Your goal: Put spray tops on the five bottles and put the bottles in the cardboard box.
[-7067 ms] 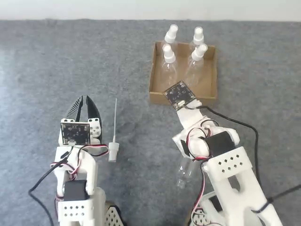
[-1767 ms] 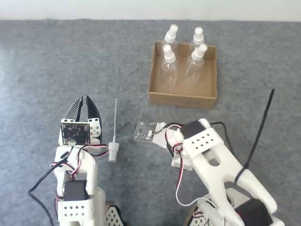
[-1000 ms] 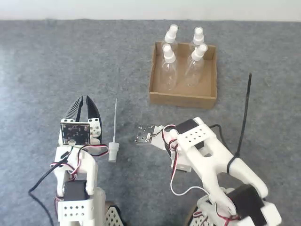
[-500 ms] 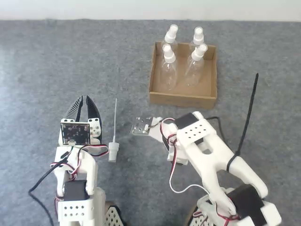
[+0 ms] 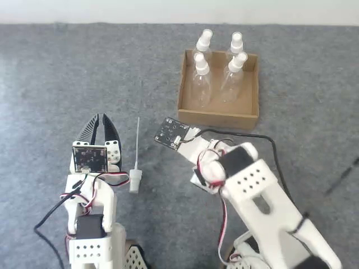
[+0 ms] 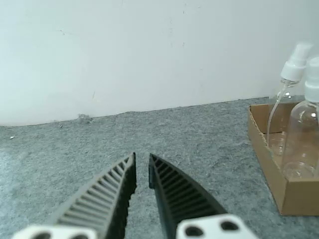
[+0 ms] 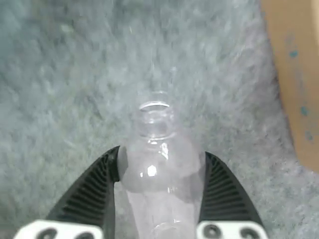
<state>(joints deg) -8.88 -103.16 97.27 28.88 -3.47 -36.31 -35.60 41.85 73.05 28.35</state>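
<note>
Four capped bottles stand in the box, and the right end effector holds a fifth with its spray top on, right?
No: the fifth bottle in the right end effector has a bare, open neck, as the right wrist view shows.

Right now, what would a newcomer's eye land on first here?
The right pincer clamps a clear, uncapped bottle at its shoulders, above the grey carpet. Farther back, four capped bottles stand in the cardboard box. A loose spray top with a long tube lies on the carpet beside the left arm.
</note>
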